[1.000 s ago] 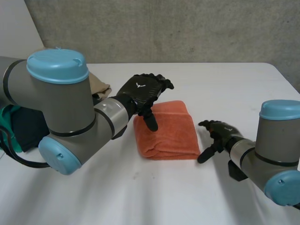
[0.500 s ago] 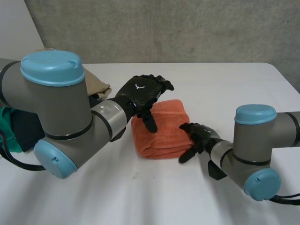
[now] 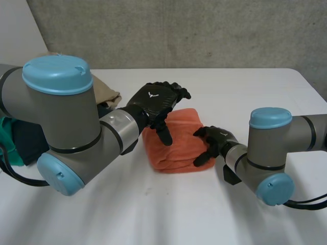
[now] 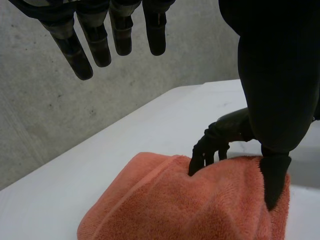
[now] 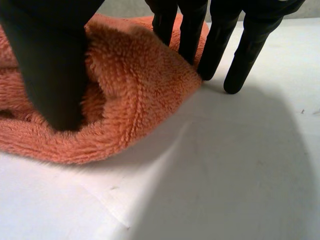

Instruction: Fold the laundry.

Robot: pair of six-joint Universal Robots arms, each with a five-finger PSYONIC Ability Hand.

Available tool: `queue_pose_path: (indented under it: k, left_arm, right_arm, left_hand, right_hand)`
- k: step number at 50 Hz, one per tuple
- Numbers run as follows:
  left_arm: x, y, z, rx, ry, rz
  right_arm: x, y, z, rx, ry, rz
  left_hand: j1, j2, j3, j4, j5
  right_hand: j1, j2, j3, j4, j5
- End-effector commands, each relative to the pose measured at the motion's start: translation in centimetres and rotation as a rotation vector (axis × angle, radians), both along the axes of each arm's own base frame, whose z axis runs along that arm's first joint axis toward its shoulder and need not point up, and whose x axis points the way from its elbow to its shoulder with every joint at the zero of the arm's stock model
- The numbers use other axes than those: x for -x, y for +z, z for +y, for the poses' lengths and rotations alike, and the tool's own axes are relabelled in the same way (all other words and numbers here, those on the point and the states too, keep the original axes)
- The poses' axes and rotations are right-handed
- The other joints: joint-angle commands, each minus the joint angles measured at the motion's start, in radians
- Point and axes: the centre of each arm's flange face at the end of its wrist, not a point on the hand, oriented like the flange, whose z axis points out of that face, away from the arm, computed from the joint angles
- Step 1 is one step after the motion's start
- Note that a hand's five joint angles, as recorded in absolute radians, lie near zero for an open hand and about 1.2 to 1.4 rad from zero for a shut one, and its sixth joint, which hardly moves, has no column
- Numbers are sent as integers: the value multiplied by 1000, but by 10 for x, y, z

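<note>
Orange towel (image 3: 180, 145) folded on worktop (image 3: 153, 214). Left robot hand (image 3: 154, 100) relaxed over it; right robot hand (image 3: 213, 140) pinches its edge.

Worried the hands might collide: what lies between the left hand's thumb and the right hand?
Only the top of the orange towel; in the left wrist view the thumb of the left hand hovers above it and the right hand touches it.

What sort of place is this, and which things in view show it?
Probably a robotics lab: bare concrete wall, plain white table, and robot arms handling an orange towel.
</note>
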Motion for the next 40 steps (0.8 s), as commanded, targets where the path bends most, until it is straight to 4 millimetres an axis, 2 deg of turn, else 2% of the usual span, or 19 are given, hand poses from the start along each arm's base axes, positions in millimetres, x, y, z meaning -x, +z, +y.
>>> queue_pose_path:
  k: [1, 6, 9, 10, 13, 14, 17, 18, 21, 22, 25, 29, 33, 37, 40]
  left_arm:
    - [0, 0, -1, -5, 2, 5]
    - [2, 7, -4, 21, 1, 24]
    - [5, 15, -4, 43, -5, 41]
    - [8, 18, -2, 54, -13, 46]
    - [13, 23, 3, 68, -30, 55]
    - [17, 27, 7, 77, -44, 63]
    - [22, 31, 12, 89, -61, 74]
    - [24, 33, 15, 94, -71, 79]
    - [27, 36, 19, 102, -84, 86]
    - [29, 39, 21, 108, -91, 92]
    - [33, 42, 25, 117, -104, 100]
    - [37, 45, 28, 125, -116, 110]
    - [39, 45, 28, 127, -119, 112]
    - [42, 43, 32, 123, -129, 109]
    - [44, 42, 34, 121, -137, 109]
  right_arm:
    - [2, 2, -3, 5, -7, 1]
    - [2, 14, -8, 48, -11, -12]
    - [9, 21, -25, 96, -34, -13]
    - [18, 24, -41, 127, -63, -10]
    - [31, 27, -65, 176, -115, -4]
    - [43, 27, -84, 204, -165, 3]
    - [67, 31, -115, 253, -256, 19]
    - [85, 34, -135, 286, -317, 32]
    - [109, 41, -161, 344, -392, 49]
    - [121, 41, -175, 372, -425, 61]
    - [138, 37, -196, 401, -471, 86]
    - [179, 39, -231, 469, -594, 142]
    - [206, 29, -247, 489, -649, 171]
    - [218, 23, -251, 490, -670, 195]
    - [236, 22, -254, 495, -707, 223]
  left_hand:
    - [-49, -5, -9, -5, -3]
    - [-49, -5, -9, -5, -3]
    - [-49, -5, -9, -5, -3]
    - [-52, -8, -12, -8, -6]
    - [-52, -8, -12, -8, -6]
    - [-55, -11, -15, -11, -9]
    - [-55, -11, -15, -11, -9]
    - [-55, -11, -15, -11, -9]
    - [-55, -11, -15, -11, -9]
    - [-55, -11, -15, -11, -9]
    - [-55, -11, -15, -11, -9]
    - [-55, -11, -15, -11, -9]
    - [-55, -11, -15, -11, -9]
    - [-55, -11, -15, -11, -9]
    - [-55, -11, -15, -11, -9]
  right_hand:
    - [836, 763, 754, 765, 800]
    - [836, 763, 754, 765, 800]
    - [836, 763, 754, 765, 800]
    - [836, 763, 754, 765, 800]
    - [836, 763, 754, 765, 800]
    - [836, 763, 754, 765, 800]
    - [836, 763, 754, 765, 800]
    - [836, 763, 754, 765, 800]
    - [836, 763, 754, 765, 800]
    - [836, 763, 754, 765, 800]
    - [836, 763, 754, 765, 800]
    - [836, 763, 754, 765, 800]
    - [836, 763, 754, 765, 800]
    - [836, 763, 754, 765, 800]
    - [836, 763, 754, 765, 800]
